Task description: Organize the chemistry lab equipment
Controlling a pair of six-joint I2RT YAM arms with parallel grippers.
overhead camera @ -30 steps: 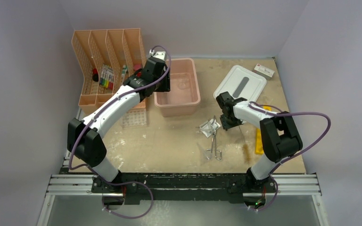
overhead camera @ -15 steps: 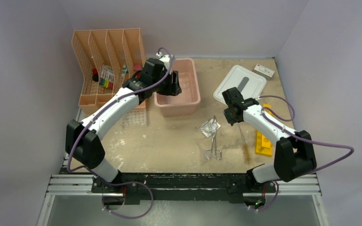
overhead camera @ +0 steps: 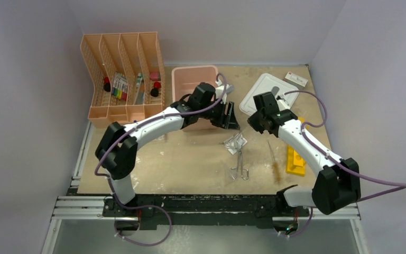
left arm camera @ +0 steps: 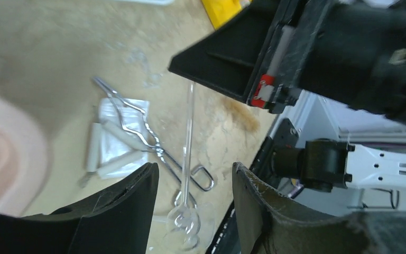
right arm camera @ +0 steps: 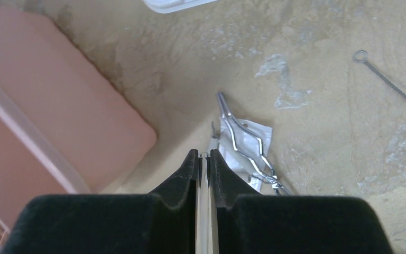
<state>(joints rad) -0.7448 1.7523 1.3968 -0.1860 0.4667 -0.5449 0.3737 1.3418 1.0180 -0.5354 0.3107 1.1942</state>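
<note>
Right jaws pinch rod [right arm camera: 203,180] endwise, likely for binning; left jaws half open, empty, that rod their probable next pick.

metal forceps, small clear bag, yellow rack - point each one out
metal forceps [overhead camera: 239,157]: top external view, mid shaft, between tips and finger loops
small clear bag [overhead camera: 232,142]: top external view, its left half
yellow rack [overhead camera: 294,165]: top external view, its near end

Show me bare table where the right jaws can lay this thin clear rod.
Lay the thin clear rod on bare wooden table left of the metal forceps. Crowded between the small clear bag, forceps and yellow holed rack.
</note>
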